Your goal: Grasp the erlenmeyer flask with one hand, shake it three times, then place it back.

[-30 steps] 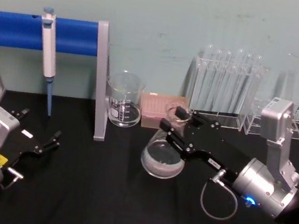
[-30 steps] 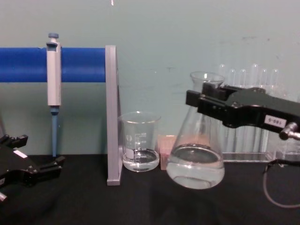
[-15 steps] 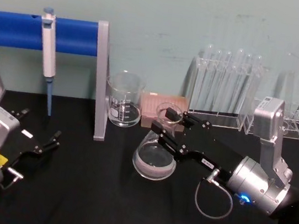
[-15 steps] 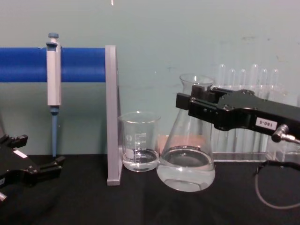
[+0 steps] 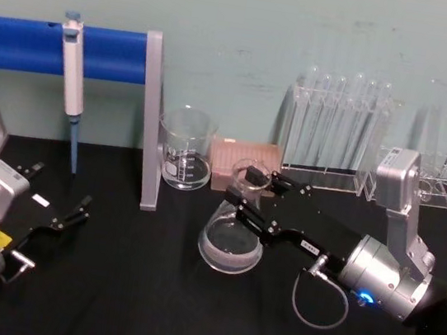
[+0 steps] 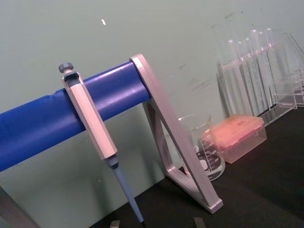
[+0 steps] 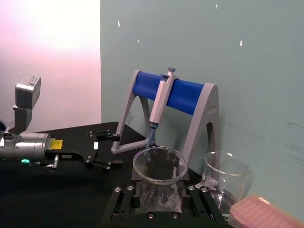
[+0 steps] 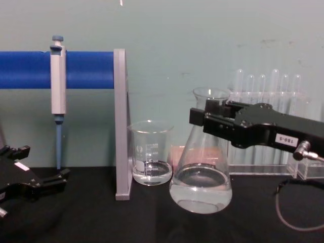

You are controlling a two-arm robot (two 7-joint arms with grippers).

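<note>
Clear glass, the erlenmeyer flask (image 5: 231, 237) is held close to upright, its long axis running from the wide base up to the narrow neck, the flared mouth pointing upward and tipped only slightly toward the back wall; a shallow layer of clear liquid sits in the base. No writing can be made out on the flask itself. A small white label (image 8: 285, 138) on the right arm's black body carries digits that look like "180-5", though I cannot be sure. The right gripper (image 5: 247, 189) reaches in from the robot's right and is clamped on the neck just below the rim, one jaw on each side, with the cone and base hanging below the jaws. The base is in the air above the black table (image 5: 146, 307) near its middle. Just behind and to the left stands a beaker (image 5: 184, 160) with white marks too small to read, and a pink box (image 5: 242, 155) lies behind the flask. A test tube rack (image 5: 336, 137) stands at the back right. A pipette (image 5: 71, 79) hangs on a blue bar (image 5: 24, 44). The left gripper (image 5: 63, 184) rests low at the left, fingers spread apart and empty.
</note>
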